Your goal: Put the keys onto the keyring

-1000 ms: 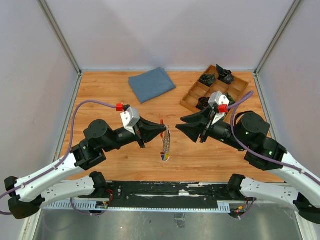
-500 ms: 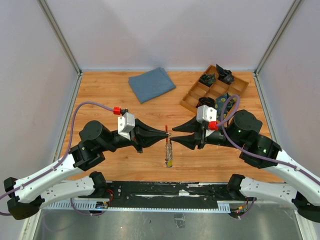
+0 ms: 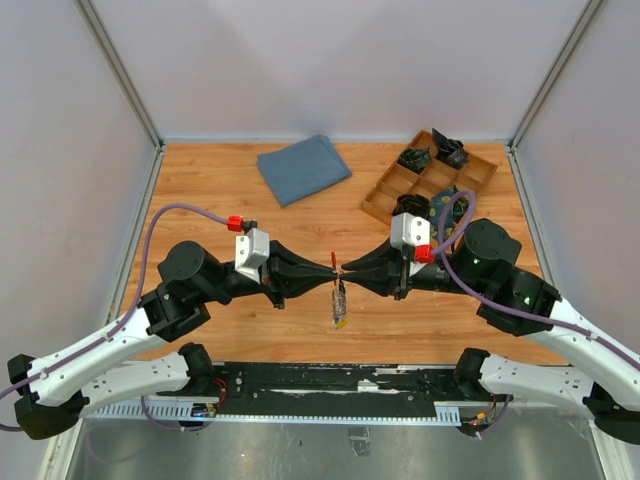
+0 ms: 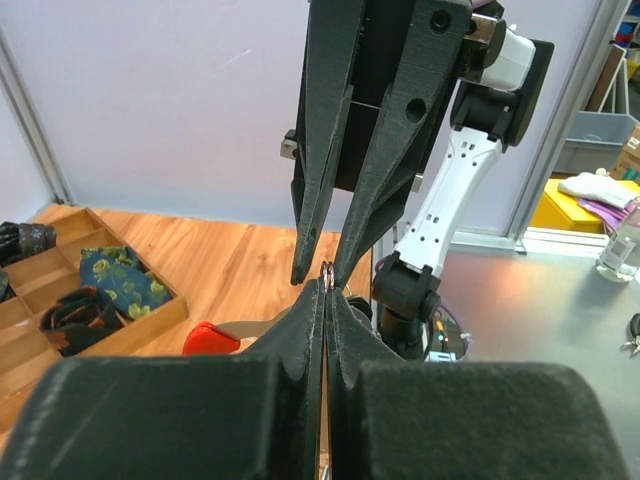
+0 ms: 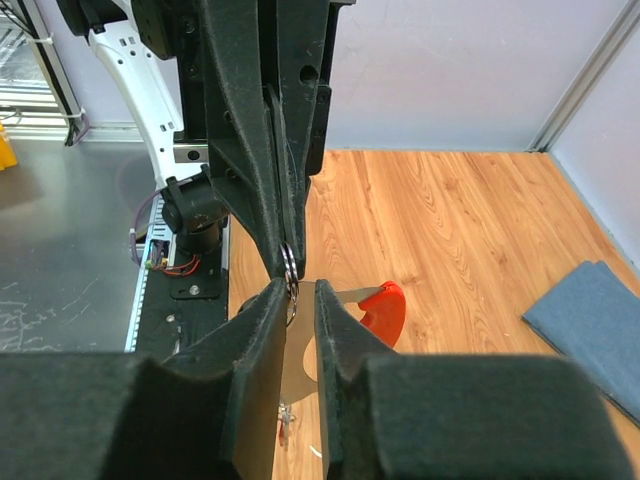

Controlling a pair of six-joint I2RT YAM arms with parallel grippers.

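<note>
Tips of my two hands meet nose to nose above the middle of the surface [image 3: 230,215], both arms stretched inward along one line across it. My left hand [image 3: 328,268] is clamped tight, no gap between its fingers. It pinches the keyring [image 3: 333,258], whose red shows right at its tips. The keys [image 3: 341,303] trail from that point in a narrow bunch. Their long axis runs toward the near edge in the overhead view, at right angles to the line of my arms. I judge that they dangle rather than lie on the wood, though the overhead view alone does not settle it.

My right hand [image 3: 346,272] has its fingers a narrow slot apart and grips nothing. In its wrist view a small silver ring [image 5: 289,262] sits at the left hand's tips, just in front of that slot and toward the slot's left finger. The red piece shows beyond the other finger.

So the coming move turns on this: the thing to take lies straight ahead of my right hand, almost touching, a little off centre in the slot. The left hand has it and the right is just short. I judge that a slight sideways correction, then closing, would take the ring.
</note>
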